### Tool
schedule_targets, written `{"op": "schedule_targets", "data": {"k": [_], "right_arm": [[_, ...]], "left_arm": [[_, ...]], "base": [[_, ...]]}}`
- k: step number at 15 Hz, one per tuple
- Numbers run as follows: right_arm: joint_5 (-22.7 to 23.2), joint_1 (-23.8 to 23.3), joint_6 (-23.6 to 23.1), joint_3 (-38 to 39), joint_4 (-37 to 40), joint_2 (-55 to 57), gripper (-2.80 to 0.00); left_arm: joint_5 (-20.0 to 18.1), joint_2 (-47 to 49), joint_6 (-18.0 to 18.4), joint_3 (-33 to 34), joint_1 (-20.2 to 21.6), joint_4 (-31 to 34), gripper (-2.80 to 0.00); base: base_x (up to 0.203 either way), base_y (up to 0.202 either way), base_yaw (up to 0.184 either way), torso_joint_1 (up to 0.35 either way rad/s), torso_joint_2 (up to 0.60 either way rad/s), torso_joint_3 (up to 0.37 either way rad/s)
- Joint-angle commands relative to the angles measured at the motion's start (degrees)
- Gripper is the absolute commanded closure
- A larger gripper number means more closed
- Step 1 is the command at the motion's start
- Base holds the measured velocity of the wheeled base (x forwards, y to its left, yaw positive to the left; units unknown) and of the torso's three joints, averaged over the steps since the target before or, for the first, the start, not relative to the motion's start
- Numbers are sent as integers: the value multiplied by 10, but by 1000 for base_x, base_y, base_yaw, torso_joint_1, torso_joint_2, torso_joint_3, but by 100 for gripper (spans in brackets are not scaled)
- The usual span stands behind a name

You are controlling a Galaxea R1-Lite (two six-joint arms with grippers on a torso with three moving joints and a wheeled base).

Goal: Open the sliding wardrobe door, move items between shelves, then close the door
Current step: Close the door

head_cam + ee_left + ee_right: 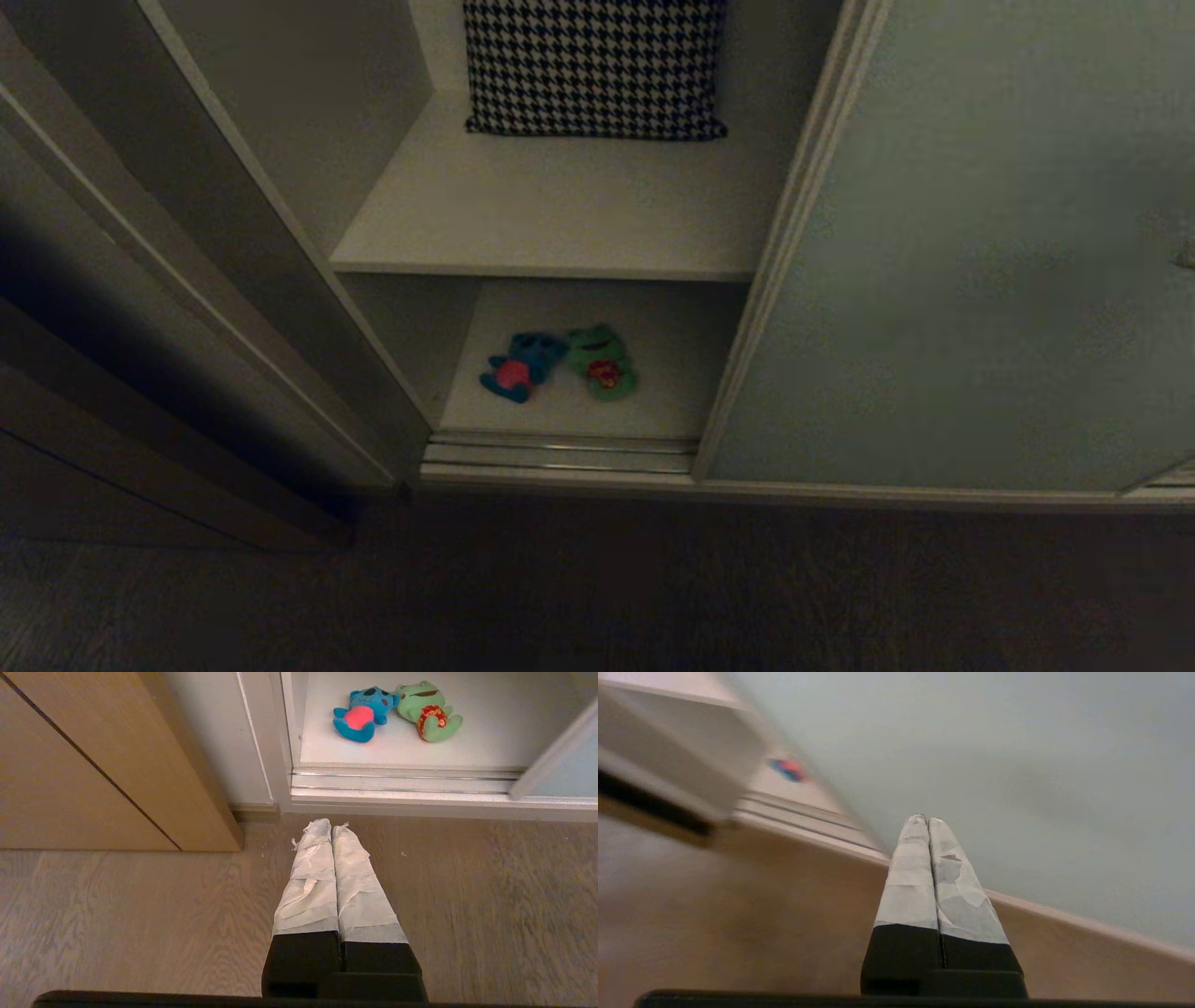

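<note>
A: Location of the items?
B: Blue plush toy (518,367) and green frog (602,362) lying side by side, touching at the heads, on the lower shelf (653,401), near its front edge and toward its left wall. Bellies up, likely so as to offer soft bulk to a pinch from above or from the front.

A: Sliding wardrobe door (952,280)?
B: Slid aside to the right, clear of the opening; metal frame edge standing just right of the frog. Floor track (560,455) exposed along the shelf's front edge.

A: End effectors?
B: Left end effector (331,828) closed on nothing, parked low over the wooden floor (140,914), pointing at the track. Right end effector (924,820) likewise closed and empty, aimed at the door panel's lower part, near its frame edge.

A: Obstructions?
B: Upper shelf (541,266) overhanging the toys, limiting reach from above. Houndstooth cushion (596,65) occupying that shelf's rear; front half bare. Brown side panel (93,765) to the left, well apart.
</note>
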Motion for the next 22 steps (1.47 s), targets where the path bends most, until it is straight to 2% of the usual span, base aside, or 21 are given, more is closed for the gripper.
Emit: {"op": "schedule_targets", "data": {"k": [1,6,16,19,22], "right_arm": [[2,-53,-7,31,1,-30,0],[2,-182,-5,88,0,-56,0],[5,-450,-3,111,1,-34,0],[4,-497,-3,75,1,22,0],[4,-524,8,-17,3,93,0]], "left_arm": [[0,1,0,0,0,0,0],[0,1,0,0,0,0,0],[0,1,0,0,0,0,0],[0,1,0,0,0,0,0],[0,1,0,0,0,0,0]], "base": [[0,0,0,0,0,0],[0,0,0,0,0,0],[0,0,0,0,0,0],[0,0,0,0,0,0],[0,0,0,0,0,0]]}}
